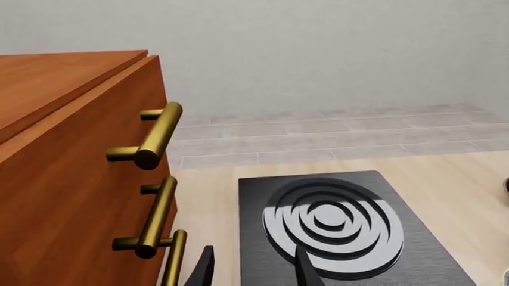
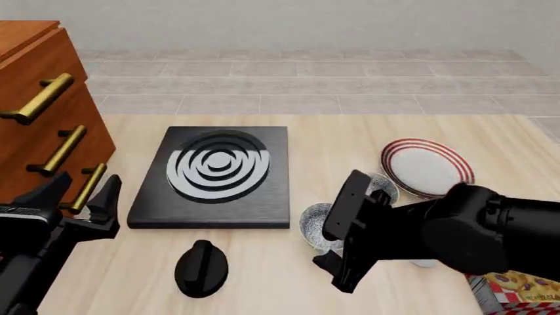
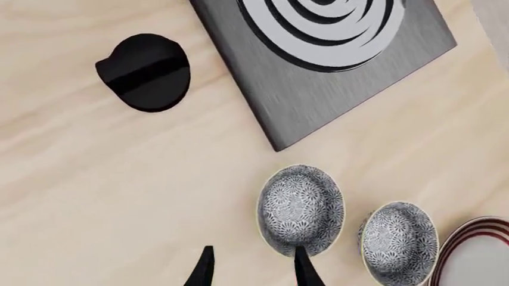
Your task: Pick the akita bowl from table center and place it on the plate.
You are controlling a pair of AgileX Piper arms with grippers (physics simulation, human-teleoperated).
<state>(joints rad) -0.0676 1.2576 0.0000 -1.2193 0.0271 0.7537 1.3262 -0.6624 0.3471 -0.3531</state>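
Speckled akita bowl [image 3: 301, 210] mid-table beside look-alike bowl [image 3: 397, 241]; right gripper [image 3: 250, 268] above, jaws apart, empty. Risk: grabbing twin, or rim slip. Left gripper [image 1: 250, 268] spread, idle.

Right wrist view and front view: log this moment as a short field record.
target: small speckled grey-patterned akita bowl on the wooden table, near the stove's corner
look-alike: second grey-patterned bowl beside it, nearer the plate
plate: round white plate with dark red rim stripes, nothing on it
stove: black burner slab with silver rings
knob: black round knob
right gripper: open, above the target bowl's edge, not gripping
left gripper: open, holding nothing, beside the brown wooden cabinet
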